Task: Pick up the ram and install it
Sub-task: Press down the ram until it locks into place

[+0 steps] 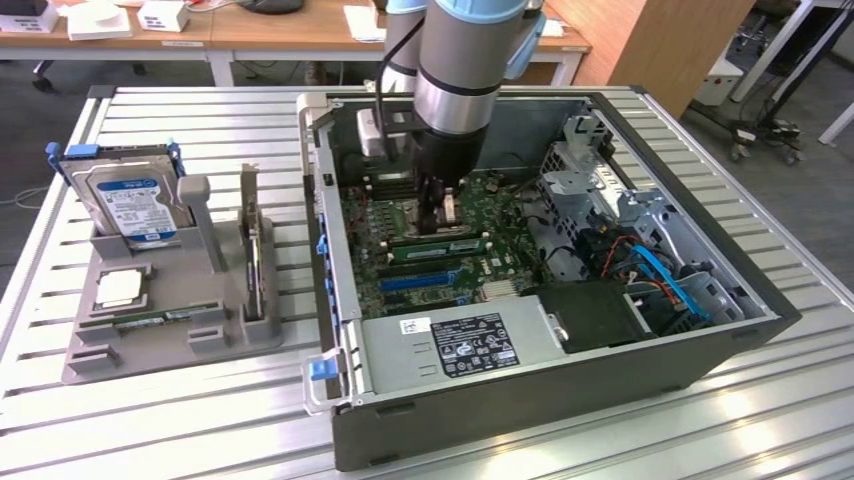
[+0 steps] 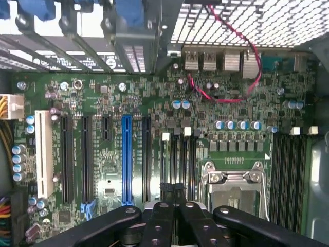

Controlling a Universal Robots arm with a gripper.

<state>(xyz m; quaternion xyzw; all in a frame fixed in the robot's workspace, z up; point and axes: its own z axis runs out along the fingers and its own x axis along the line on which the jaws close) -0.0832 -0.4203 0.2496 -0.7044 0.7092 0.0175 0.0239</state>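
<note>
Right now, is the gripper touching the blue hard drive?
Apart. The exterior view shows the gripper inside the computer case, while the hard drive stands in the grey holder outside it.

One hard drive (image 1: pixel 134 203), one open computer case (image 1: pixel 747 310), one gray holder (image 1: pixel 160 340), one motherboard (image 2: pixel 154 118).
</note>
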